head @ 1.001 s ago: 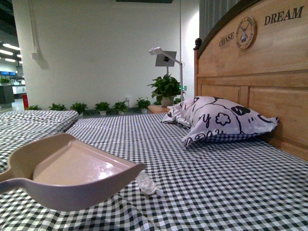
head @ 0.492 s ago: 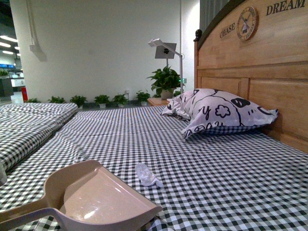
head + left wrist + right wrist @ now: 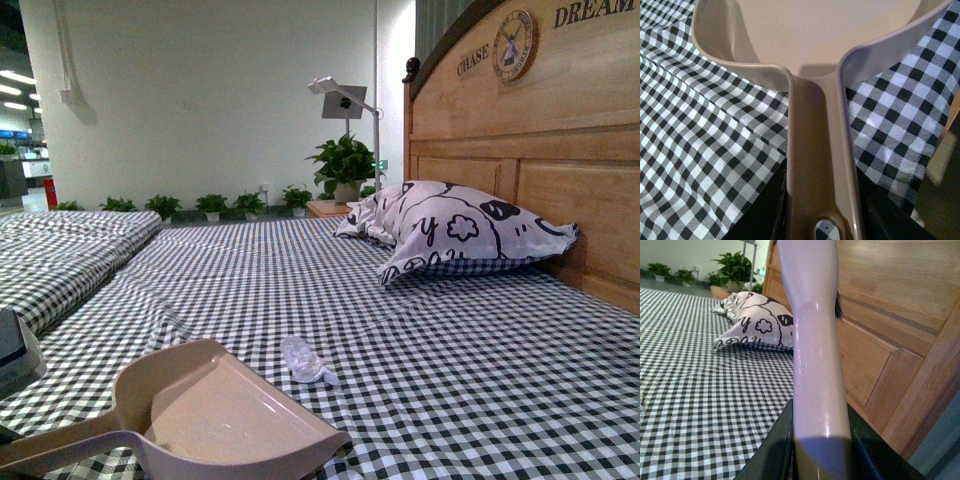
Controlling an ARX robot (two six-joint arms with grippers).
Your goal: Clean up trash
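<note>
One small whitish trash wad (image 3: pixel 305 362) lies on the checkered bed (image 3: pixel 480 380), just past the open lip of the beige dustpan (image 3: pixel 220 415) without touching it, and well short of the pillow (image 3: pixel 455 235). My left hand (image 3: pixel 822 215) is pinching the dustpan's handle. My right hand (image 3: pixel 820 440) is clamped around a pale glossy handle (image 3: pixel 815 340).

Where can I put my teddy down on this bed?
The biggest bare patch is the checked sheet between the trash and the pillow, out to the headboard. The far stretch left of the pillow is bare too. It is crowded near the front, where the dustpan sits close beside the trash.
</note>
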